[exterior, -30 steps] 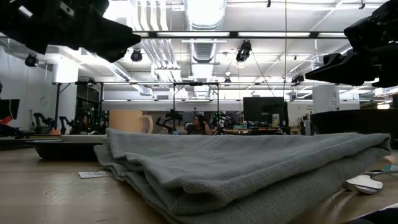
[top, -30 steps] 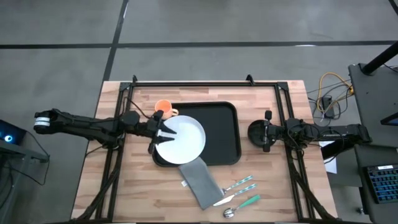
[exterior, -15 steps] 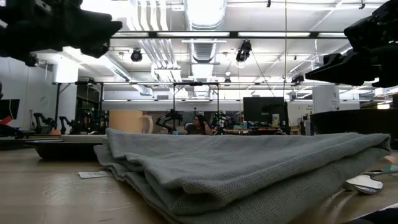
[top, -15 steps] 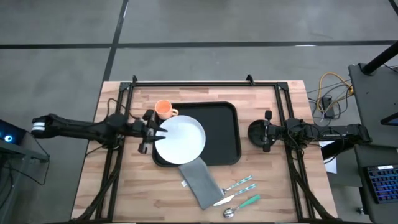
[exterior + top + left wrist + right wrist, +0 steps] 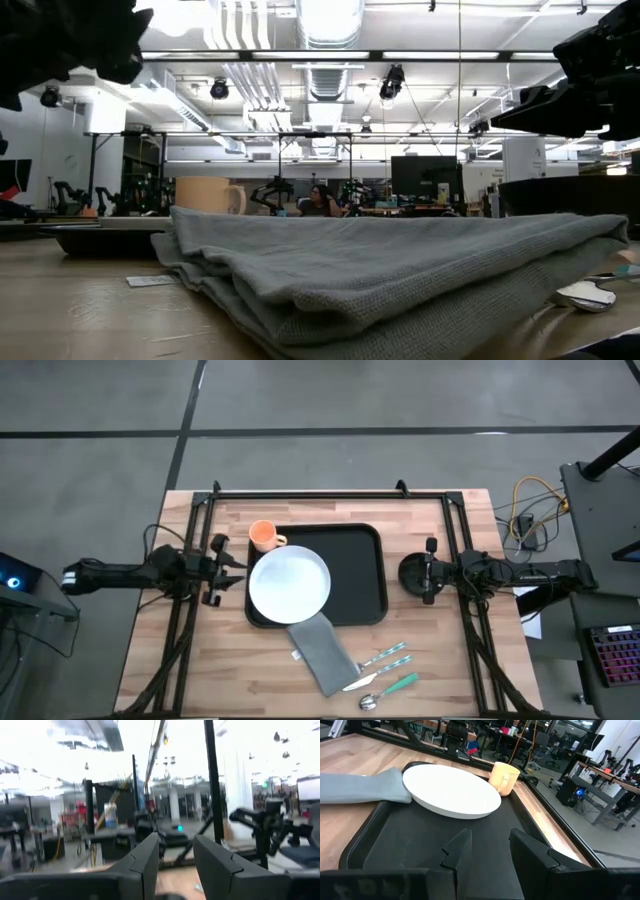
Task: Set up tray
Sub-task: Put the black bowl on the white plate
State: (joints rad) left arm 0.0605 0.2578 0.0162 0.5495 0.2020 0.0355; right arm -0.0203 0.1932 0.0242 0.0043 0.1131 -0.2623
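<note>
Tray (image 5: 355, 575): flat at the table's middle, ready to take the setting.
Plate (image 5: 289, 582): sits on the tray's left half, rim reaching the left edge, leaving the right half free.
Cup (image 5: 263, 536): on the tray, at its far-left corner.
Napkin (image 5: 320, 652): one end tucked at the tray's near edge, the rest on wood.
Cutlery (image 5: 385, 672): beside the napkin, waiting.
Left gripper (image 5: 222, 569): level, just left of the plate, fingers spread, empty.
Right gripper (image 5: 428, 571): parked right of the tray, fingers apart, nothing held.
</note>
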